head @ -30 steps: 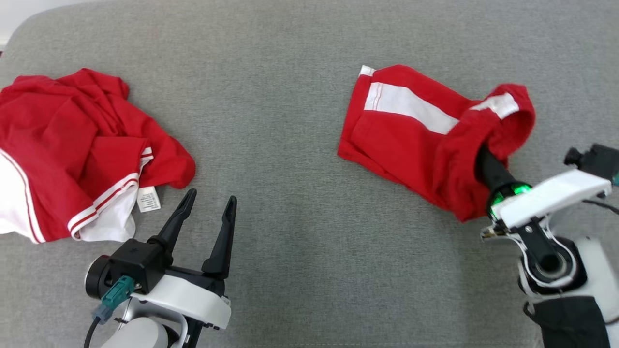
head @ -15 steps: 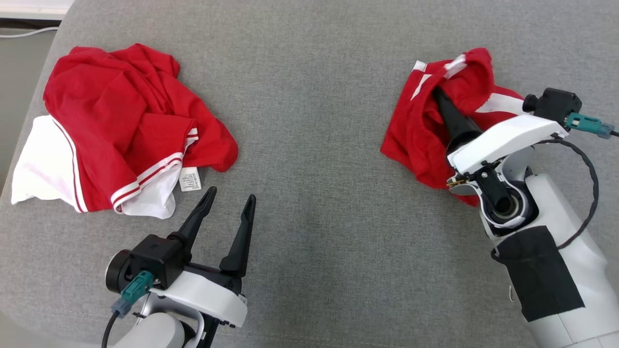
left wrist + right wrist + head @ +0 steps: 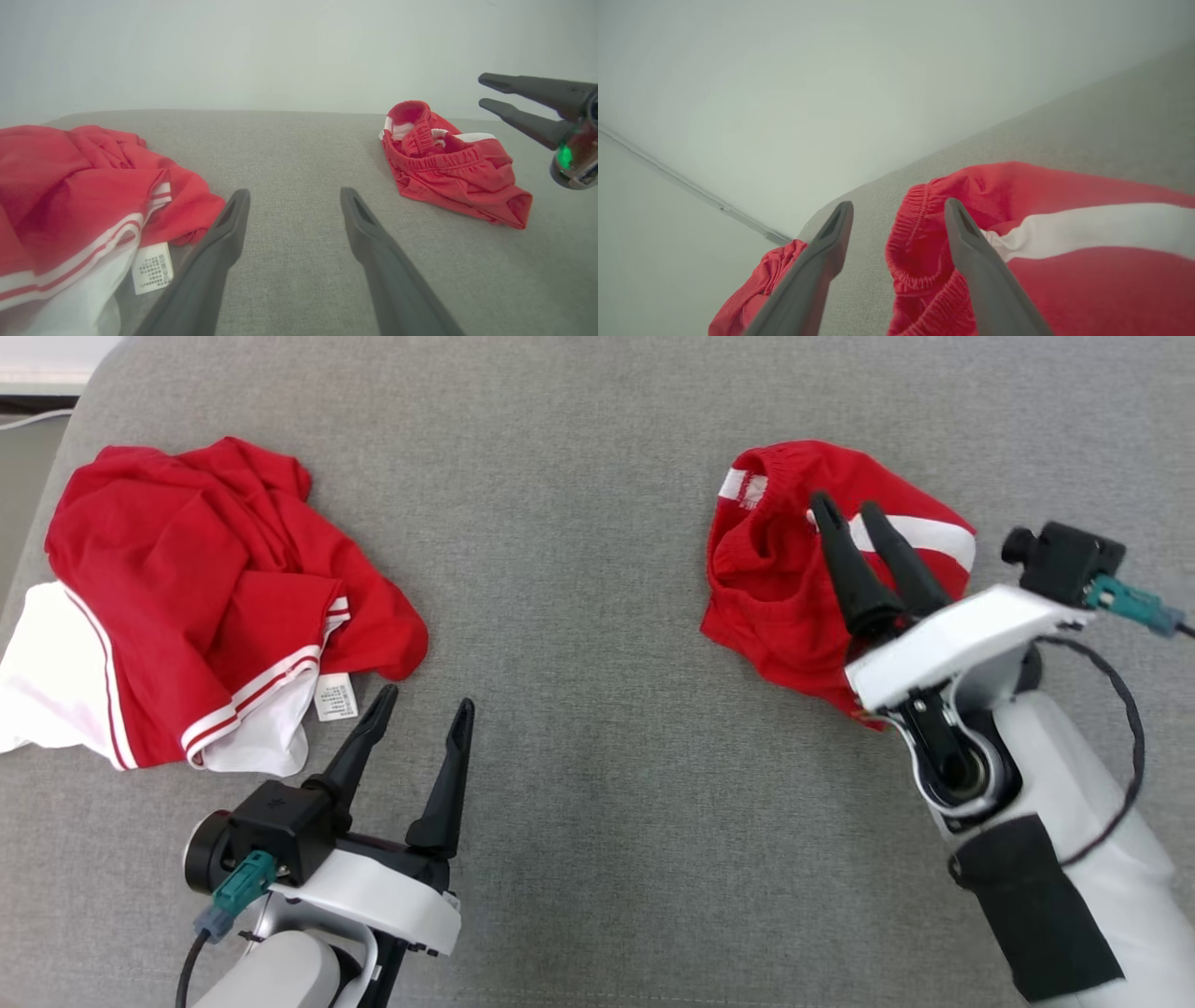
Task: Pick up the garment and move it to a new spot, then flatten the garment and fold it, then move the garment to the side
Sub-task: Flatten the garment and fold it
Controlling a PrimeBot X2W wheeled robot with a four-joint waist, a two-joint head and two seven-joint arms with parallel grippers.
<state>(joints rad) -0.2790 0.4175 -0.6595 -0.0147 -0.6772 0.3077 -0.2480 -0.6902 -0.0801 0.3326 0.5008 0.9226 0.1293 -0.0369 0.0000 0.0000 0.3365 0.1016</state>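
Head view, shorts bunched, waistband facing left

The shorts are bright red with a broad white side stripe. The crumpled shirt is the same red, with a white panel and thin red-and-white striped trim. Its care label is white with dark print. The upholstery is a flecked mid-grey weave. The left end effector and right end effector are black, on white housings with teal connectors.
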